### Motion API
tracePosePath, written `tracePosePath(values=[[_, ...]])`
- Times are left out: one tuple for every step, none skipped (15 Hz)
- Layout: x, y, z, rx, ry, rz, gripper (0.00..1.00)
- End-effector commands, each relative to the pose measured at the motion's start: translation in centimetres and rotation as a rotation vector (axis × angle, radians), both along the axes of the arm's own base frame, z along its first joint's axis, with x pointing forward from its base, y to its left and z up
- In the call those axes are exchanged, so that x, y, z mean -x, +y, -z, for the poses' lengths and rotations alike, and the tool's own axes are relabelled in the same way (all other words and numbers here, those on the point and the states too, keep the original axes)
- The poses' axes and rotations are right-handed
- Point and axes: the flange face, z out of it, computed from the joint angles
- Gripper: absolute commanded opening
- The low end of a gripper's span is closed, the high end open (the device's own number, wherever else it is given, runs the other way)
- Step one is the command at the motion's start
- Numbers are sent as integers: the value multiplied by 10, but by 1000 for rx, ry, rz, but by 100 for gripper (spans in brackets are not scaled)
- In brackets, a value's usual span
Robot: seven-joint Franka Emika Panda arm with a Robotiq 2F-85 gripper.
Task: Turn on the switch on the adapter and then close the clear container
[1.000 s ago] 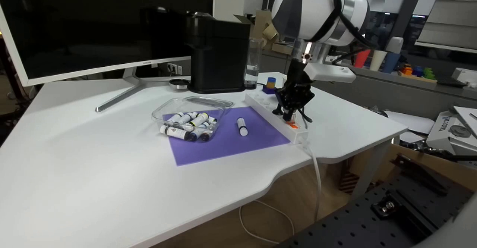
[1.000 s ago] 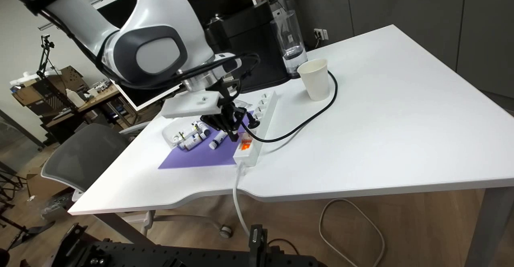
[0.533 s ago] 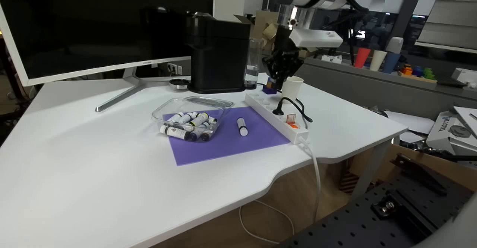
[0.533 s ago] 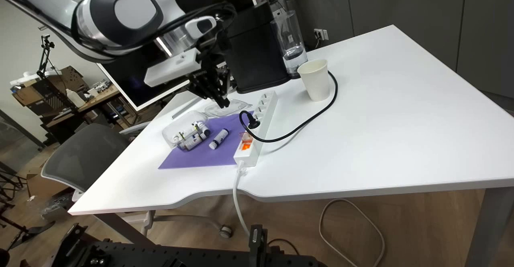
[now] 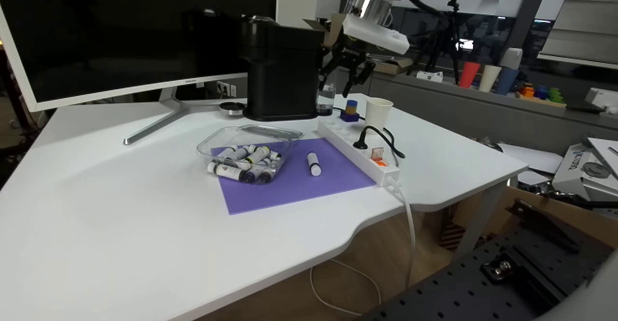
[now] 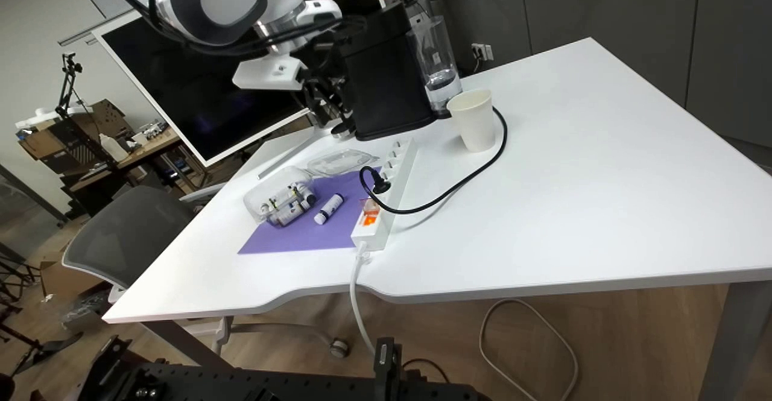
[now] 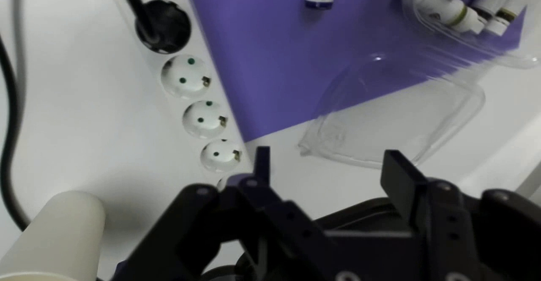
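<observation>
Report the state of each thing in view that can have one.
gripper: open, nothing held
clear container: open, bottles inside
lid: not over the container
switch cover: raised
switch: on or off, cannot tell
black plug: in the adapter
paper cup: upright
loose bottle: on its side, on the purple mat
monitor: screen dark

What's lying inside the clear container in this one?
The clear container holds a heap of small white cylinders, some with dark ends. The upper ones partly cover those beneath, so I cannot give a full count.
</observation>
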Motion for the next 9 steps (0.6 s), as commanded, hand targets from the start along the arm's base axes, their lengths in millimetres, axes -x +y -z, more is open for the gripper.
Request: tracePosePath(values=[[-37, 14, 27, -156, 6, 119, 98], [-42, 21, 37, -192, 27, 143, 100], [-44, 28, 48, -224, 57, 150, 100], [-44, 33, 56, -245, 91, 155, 100], [-42, 34, 59, -255, 122, 171, 100], [-40, 34, 61, -263, 142, 184, 100], [-34, 37, 64, -226, 110, 131, 100], [-33, 37, 68, -235, 126, 139, 100], [-33, 36, 69, -239, 132, 145, 100]])
